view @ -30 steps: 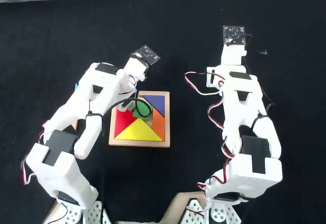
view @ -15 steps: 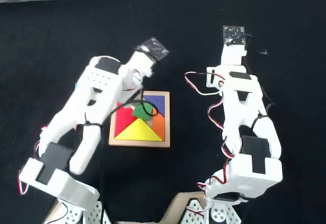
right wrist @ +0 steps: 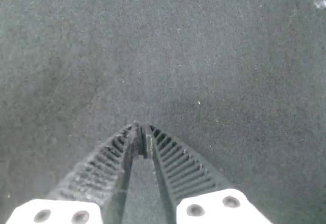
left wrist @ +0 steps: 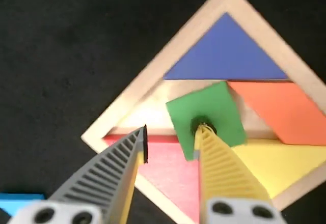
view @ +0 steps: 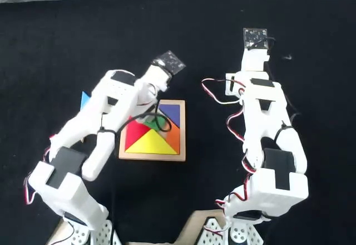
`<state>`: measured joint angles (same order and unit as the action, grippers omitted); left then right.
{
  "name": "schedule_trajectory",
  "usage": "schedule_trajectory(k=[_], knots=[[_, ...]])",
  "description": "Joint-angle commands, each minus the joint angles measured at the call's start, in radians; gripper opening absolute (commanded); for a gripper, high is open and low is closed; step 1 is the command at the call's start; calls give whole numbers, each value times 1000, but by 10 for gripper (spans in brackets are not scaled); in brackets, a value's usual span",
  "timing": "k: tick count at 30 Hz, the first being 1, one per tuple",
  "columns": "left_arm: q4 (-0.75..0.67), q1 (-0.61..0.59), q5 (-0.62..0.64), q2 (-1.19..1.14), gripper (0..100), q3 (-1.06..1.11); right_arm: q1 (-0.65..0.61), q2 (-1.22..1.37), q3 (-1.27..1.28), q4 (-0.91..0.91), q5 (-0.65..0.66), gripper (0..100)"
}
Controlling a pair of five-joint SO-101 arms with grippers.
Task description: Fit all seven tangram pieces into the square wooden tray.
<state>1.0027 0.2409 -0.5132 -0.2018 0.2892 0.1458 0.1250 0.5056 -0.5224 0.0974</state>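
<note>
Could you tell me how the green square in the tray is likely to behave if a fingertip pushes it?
The green square looks flat and stiff, so it should slide, not roll. Lying skewed in the tray, it may catch on neighbouring pieces. With one finger of the left gripper on it, it could pivot.

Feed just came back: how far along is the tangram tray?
Seated: blue triangle, orange parallelogram, red triangle, yellow triangle. In hand: open left gripper, one fingertip on the skewed green square, not yet seated. Left: light blue piece on the black cloth outside the square wooden tray.
</note>
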Motion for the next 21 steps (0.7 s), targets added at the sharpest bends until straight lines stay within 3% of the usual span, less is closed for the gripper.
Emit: schedule_trajectory(k=[1, 5, 21], knots=[[8, -59, -11, 0, 163, -61, 8, -12, -59, 17, 6, 11], [9, -77, -75, 0, 163, -68, 8, -12, -59, 17, 6, 11], [-52, -13, -72, -91, 163, -76, 8, -12, -59, 17, 6, 11]])
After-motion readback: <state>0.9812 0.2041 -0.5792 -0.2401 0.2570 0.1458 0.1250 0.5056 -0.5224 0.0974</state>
